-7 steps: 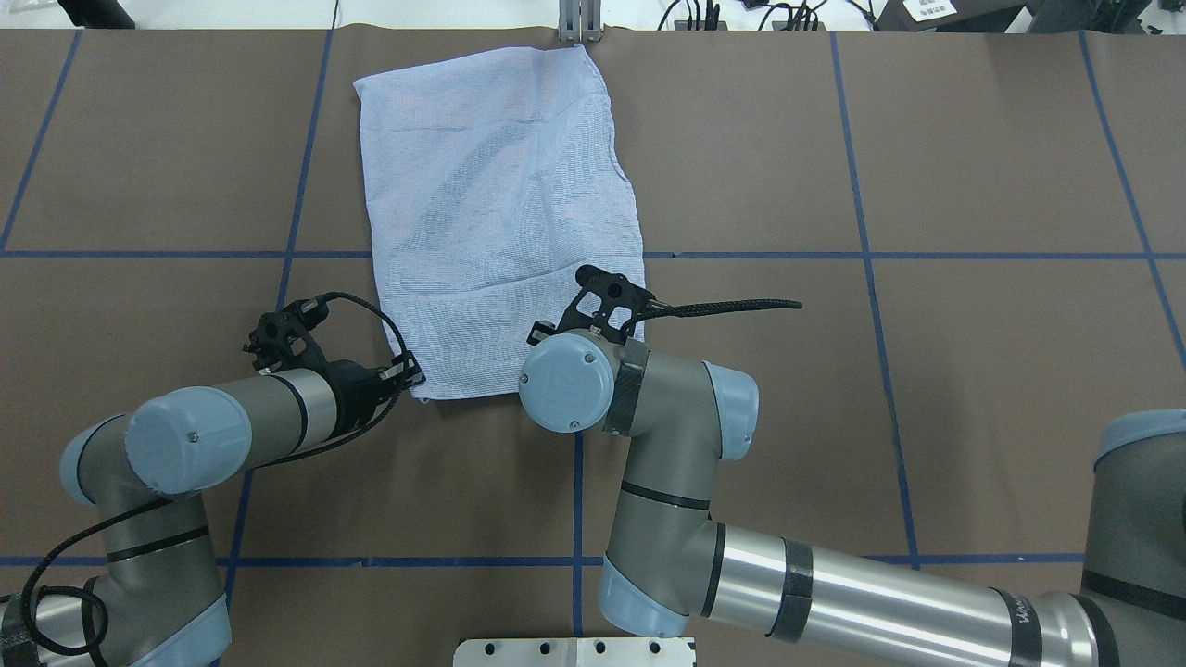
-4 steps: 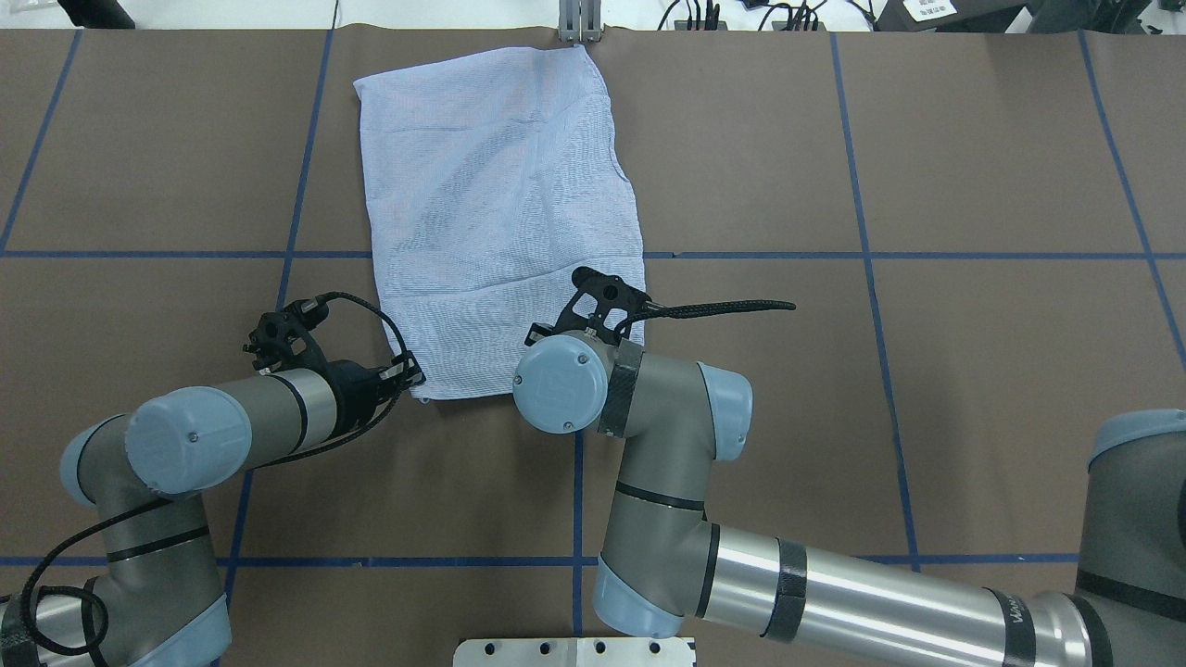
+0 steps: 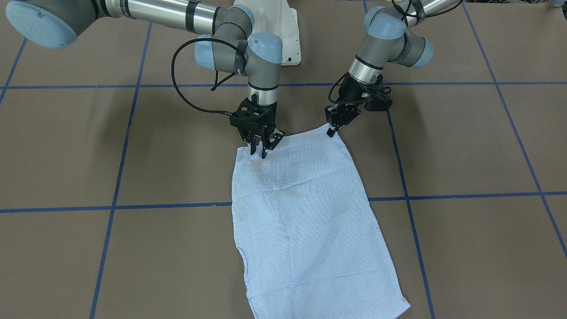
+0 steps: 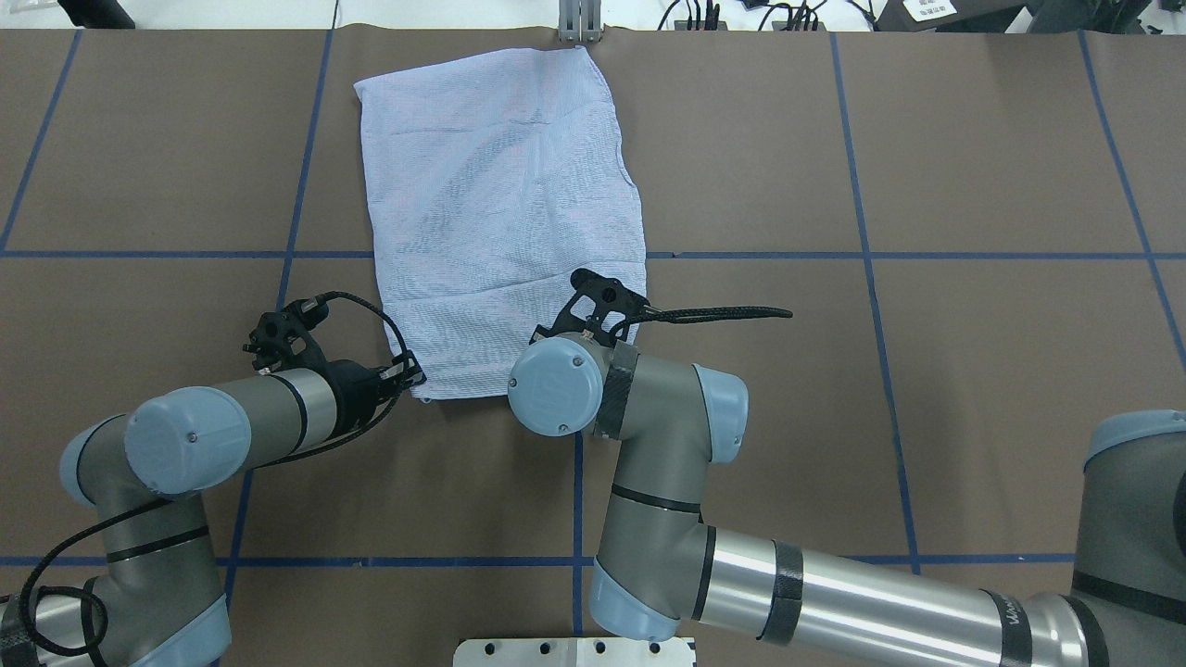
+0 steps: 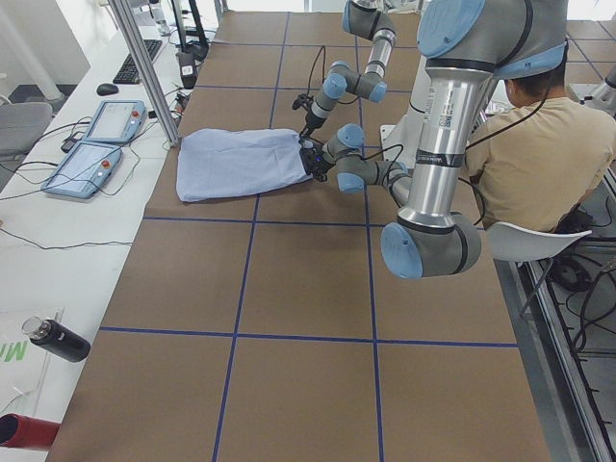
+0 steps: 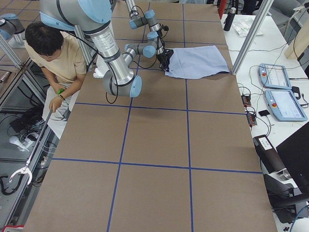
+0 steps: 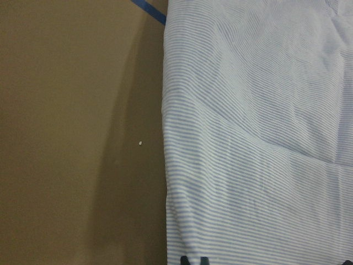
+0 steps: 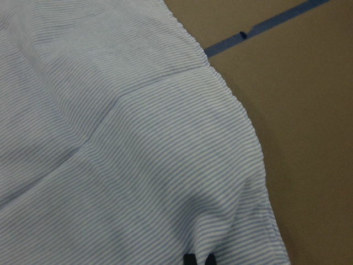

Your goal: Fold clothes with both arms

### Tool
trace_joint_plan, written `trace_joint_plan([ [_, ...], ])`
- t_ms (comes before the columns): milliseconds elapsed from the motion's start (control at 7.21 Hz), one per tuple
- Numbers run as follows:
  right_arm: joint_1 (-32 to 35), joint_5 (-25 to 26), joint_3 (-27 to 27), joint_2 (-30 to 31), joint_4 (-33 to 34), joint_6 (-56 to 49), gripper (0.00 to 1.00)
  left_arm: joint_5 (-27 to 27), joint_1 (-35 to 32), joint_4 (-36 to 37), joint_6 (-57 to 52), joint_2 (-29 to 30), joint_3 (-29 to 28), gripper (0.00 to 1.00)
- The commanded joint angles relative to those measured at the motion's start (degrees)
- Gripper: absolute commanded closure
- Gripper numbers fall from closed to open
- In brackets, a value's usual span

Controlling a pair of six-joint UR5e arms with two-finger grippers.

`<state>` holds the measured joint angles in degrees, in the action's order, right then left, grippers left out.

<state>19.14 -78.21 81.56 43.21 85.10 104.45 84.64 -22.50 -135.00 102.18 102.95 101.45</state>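
The light blue-and-white striped shirt (image 3: pixel 305 230) lies folded into a long rectangle on the brown table, also in the overhead view (image 4: pixel 500 204). My left gripper (image 3: pixel 331 129) is shut on the shirt's corner nearest the robot; it also shows in the overhead view (image 4: pixel 414 378). My right gripper (image 3: pixel 259 151) stands upright over the other near corner, its fingertips (image 8: pixel 190 259) closing on the cloth, which bulges slightly there. In the left wrist view the fingertips (image 7: pixel 186 260) meet at the shirt's edge (image 7: pixel 259 138). The collar, buttons and pocket are hidden.
The white pedestal base (image 3: pixel 283 26) stands behind the arms. A metal post (image 4: pixel 579 18) stands at the table's far edge by the shirt. An operator (image 5: pixel 539 144) sits beside the robot. Control tablets (image 5: pixel 96 144) and bottles (image 5: pixel 53 339) lie off the mat.
My right arm's wrist and elbow have shifted slightly to the left in the overhead view, and the cloth's right edge has rippled a little. The left arm has not moved.
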Motion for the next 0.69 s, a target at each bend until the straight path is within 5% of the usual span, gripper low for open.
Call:
trace_joint_plan([
  [0, -0.07, 0.07, 0.00, -0.93, -0.02, 1.98, 1.00, 0.00, 0.00, 0.00, 0.04, 0.06, 0.07, 1.00],
  [277, 0.20, 0.07, 1.30, -1.29, -0.11, 1.81, 1.00, 0.09, 0.00, 0.00, 0.04, 0.23, 0.42, 1.00],
  [554, 0.73, -0.36, 13.45, 5.52, 0.07, 1.29, 1.00, 0.96, 0.00, 0.26, -0.05, -0.46, 6.63, 1.00],
])
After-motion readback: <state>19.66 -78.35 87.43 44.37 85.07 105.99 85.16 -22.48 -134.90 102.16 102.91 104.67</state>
